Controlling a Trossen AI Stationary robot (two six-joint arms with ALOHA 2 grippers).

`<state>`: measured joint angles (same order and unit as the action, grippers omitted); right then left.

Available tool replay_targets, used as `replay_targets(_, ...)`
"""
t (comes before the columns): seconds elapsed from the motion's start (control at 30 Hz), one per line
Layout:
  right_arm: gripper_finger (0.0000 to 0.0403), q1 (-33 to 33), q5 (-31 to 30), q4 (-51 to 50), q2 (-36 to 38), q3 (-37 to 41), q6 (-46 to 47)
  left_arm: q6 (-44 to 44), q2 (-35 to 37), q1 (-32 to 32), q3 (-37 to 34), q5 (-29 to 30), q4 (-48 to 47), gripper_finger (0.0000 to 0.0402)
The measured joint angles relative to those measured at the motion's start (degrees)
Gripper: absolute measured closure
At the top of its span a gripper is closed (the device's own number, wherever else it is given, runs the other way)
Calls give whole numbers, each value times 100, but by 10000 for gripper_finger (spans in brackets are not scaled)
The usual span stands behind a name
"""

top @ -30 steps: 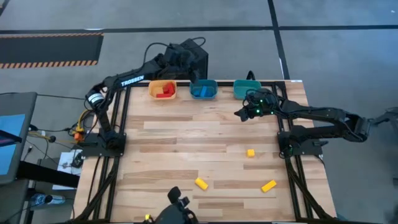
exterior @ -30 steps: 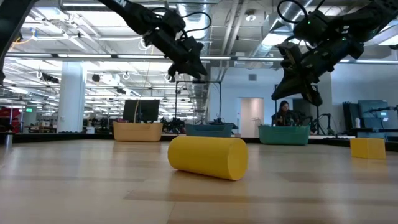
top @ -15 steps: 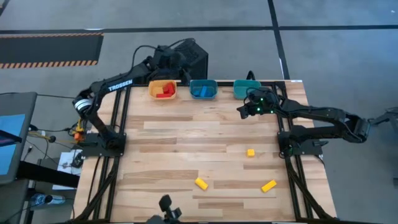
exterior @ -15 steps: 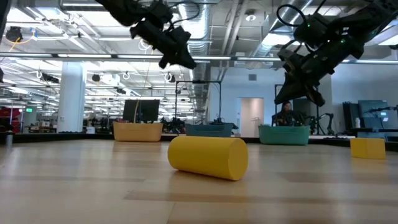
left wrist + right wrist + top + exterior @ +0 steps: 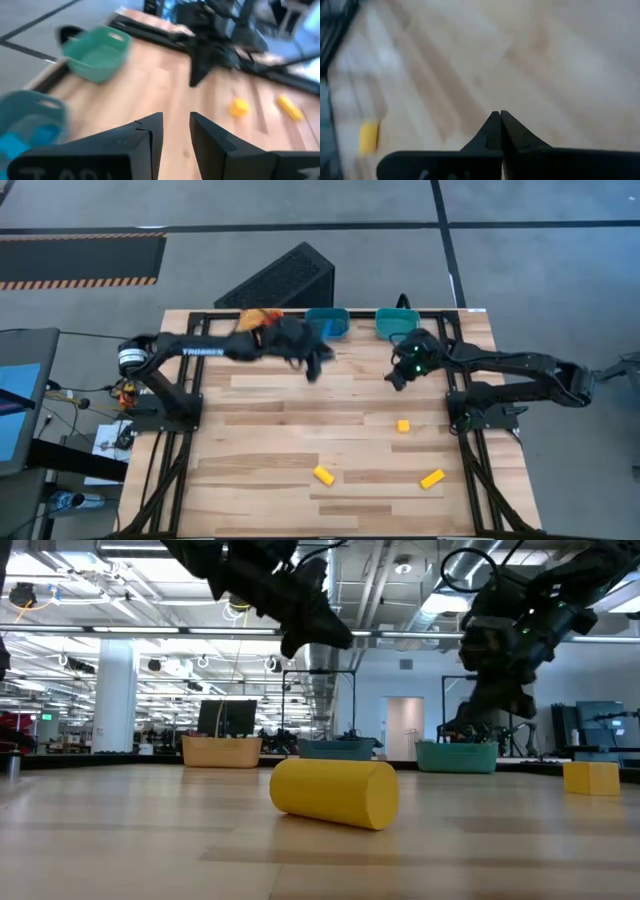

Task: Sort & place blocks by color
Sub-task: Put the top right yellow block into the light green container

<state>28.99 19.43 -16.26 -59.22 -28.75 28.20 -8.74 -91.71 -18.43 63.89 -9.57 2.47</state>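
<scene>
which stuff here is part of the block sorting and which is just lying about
Job: three yellow blocks on the table; blue bin and teal bin; left gripper, right gripper.
Lying about: black wedge behind the table; cables at the left.

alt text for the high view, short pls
Overhead view of a wooden table with two dark robot arms: the left gripper reaches out near the blue bin, the right gripper, shut and empty, hangs below the teal bin. Three yellow blocks lie loose on the near half; an orange bin shows behind the left arm.
</scene>
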Motion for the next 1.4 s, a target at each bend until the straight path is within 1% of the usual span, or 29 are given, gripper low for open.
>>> replay_targets(0.1, 397, -402, 144, -545, 0, 0, -229, -51, -25, 707, -14, 818, -17, 320)
replay_targets(0.2, 397, -926, -131, -1139, 0, 0, -478, -459, -118, 1308, -2, 1679, 63, 314)
replay_targets(0.33, 390, -1605, -559, -1501, 0, 0, -718, -1473, -113, 1974, -2, 2128, -28, 286)
replay_targets(0.43, 367, -2005, -610, -1449, 0, 0, -791, -2100, -118, 2454, -7, 2440, -451, 257)
replay_targets(0.53, 340, -2342, -712, -1276, 0, 0, -731, -2534, -117, 2930, -7, 2670, -740, 226)
replay_targets(0.63, 321, -2686, -1013, -1058, 0, 0, -313, -2609, -117, 3305, -7, 2767, -1173, 198)
replay_targets(0.73, 311, -3090, -1366, -993, 0, 0, 101, -2482, -117, 3510, -7, 2867, -1462, 179)
replay_targets(0.87, 306, -3625, -1890, -1331, 0, -2, 594, -2485, -117, 3490, -7, 2871, -1671, 171)
replay_targets(0.97, 298, -3923, -2109, -1773, 0, -2, 991, -2293, -117, 3311, -7, 2827, -1750, 172)
replay_targets(1.1, 275, -4226, -2111, -1877, 0, -2, 1447, -2242, -81, 3043, 6, 2304, -1781, 172)
replay_targets(1.2, 244, -4499, -2070, -1937, 0, -2, 1604, -2331, -76, 2978, 10, 1996, -1901, 173)
replay_targets(1.3, 209, -4849, -1721, -2258, 0, -10, 2271, -2341, -76, 3004, 10, 1968, -2141, 173)
replay_targets(1.4, 189, -5430, -1483, -2526, 0, -13, 3097, -2340, -76, 3007, 11, 1991, -2505, 173)
